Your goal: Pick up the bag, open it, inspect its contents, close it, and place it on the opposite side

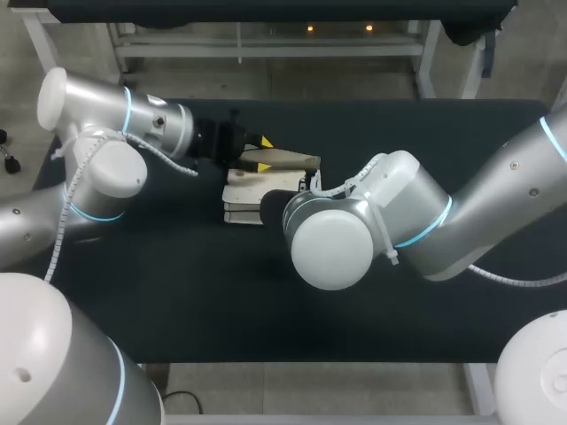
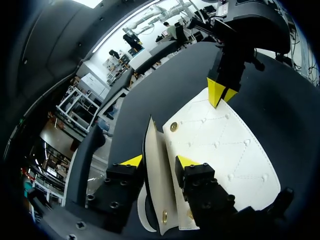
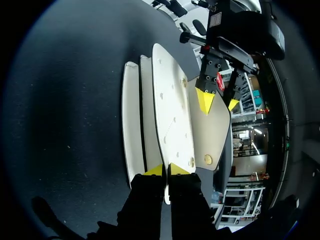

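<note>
Two hands meet at the white bag (image 1: 244, 190), which lies in the middle of the dark surface (image 1: 177, 301). Nearest, the right hand (image 3: 167, 170) is clenched on the bag's thin edge. Beyond it, the left hand (image 2: 159, 161) grasps the flap (image 2: 156, 192), which is raised upright.

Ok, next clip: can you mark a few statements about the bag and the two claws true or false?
1. The bag is white and quilted. True.
2. Its flap lies closed flat. False: it stands lifted at the left claw.
3. The right claw is shut on an edge of the bag. True.
4. A second bag lies on the table. False: there is only one.
</note>
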You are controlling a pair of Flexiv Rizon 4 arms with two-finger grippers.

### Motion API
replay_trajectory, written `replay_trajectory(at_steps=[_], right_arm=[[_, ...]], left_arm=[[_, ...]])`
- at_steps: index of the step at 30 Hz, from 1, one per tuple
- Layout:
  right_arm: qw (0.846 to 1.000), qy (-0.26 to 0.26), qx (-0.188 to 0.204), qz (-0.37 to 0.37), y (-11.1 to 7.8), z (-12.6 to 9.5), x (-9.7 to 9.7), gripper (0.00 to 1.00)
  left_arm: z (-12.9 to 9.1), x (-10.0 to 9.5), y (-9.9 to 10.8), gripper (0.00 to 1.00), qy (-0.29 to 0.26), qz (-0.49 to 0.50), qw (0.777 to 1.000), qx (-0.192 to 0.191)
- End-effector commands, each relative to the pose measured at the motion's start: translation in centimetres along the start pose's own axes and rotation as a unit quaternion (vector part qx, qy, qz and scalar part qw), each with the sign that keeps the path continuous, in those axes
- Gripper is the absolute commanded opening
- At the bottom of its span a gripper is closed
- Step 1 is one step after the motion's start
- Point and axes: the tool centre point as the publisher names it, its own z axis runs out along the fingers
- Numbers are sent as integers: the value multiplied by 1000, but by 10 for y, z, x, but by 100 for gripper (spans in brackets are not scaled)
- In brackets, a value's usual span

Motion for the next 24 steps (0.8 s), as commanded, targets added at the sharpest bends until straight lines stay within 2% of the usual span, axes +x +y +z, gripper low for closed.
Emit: replay_trajectory(at_steps=[1,3,8,10,11,24], right_arm=[[1000,-11,-9,0,-3,2,4,0],[1000,-11,-9,0,-3,2,4,0],[1000,-11,-9,0,-3,2,4,0],[1000,-11,-9,0,-3,2,4,0],[1000,-11,-9,0,-3,2,4,0],[1000,-11,-9,0,-3,2,4,0]], left_arm=[[0,-2,1,34,-2,-6,1000,-10],[0,-4,3,28,-3,-9,1000,-9],[-1,-4,3,27,-8,-7,1000,-10],[-1,-4,3,14,-14,-3,1000,-15],[-1,-3,4,0,-19,1,1000,-16],[5,37,6,0,-66,29,997,1]])
